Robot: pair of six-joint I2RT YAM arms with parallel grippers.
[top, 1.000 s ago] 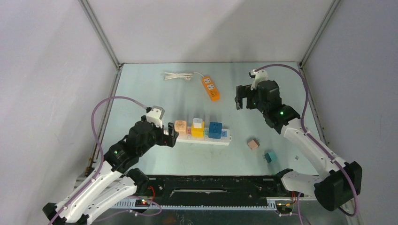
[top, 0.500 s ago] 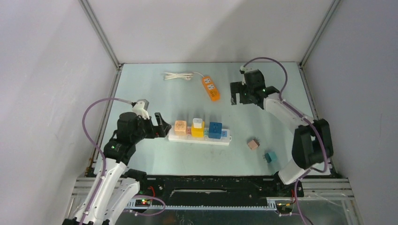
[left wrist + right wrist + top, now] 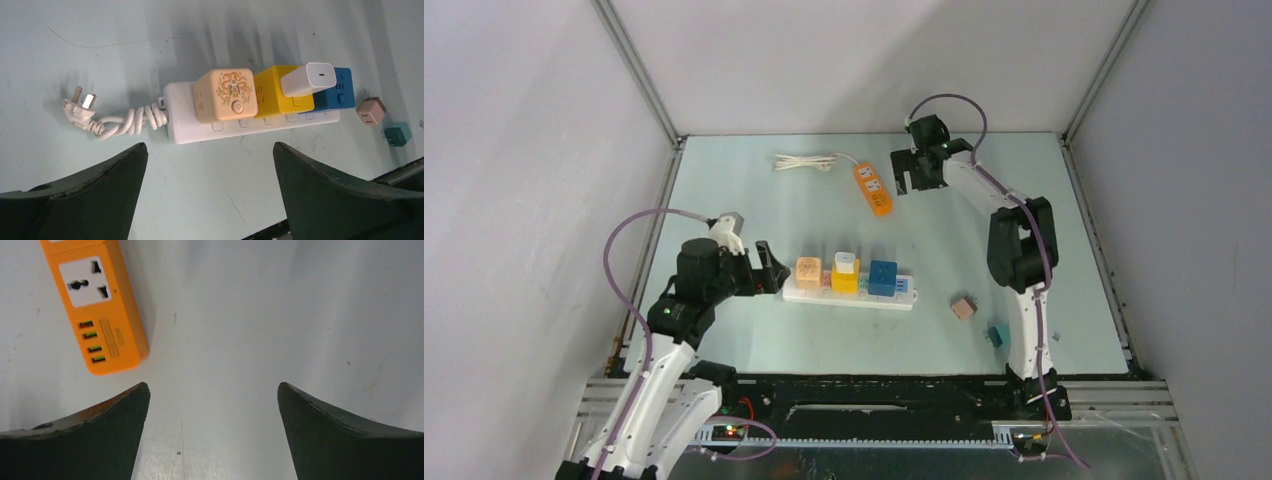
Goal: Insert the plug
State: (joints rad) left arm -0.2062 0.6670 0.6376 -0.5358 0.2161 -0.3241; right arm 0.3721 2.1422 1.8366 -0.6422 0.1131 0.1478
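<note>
Near the orange strip, the right end effector gapes empty.

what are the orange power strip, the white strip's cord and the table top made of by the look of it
orange power strip: likely moulded plastic, satin; even colour, soft sheen, rounded edges.
white strip's cord: probably PVC-sheathed, slightly glossy; it bends in loose coils.
table top: unclear, maybe painted sheet; pale, matte, fine scratches and specks.
</note>
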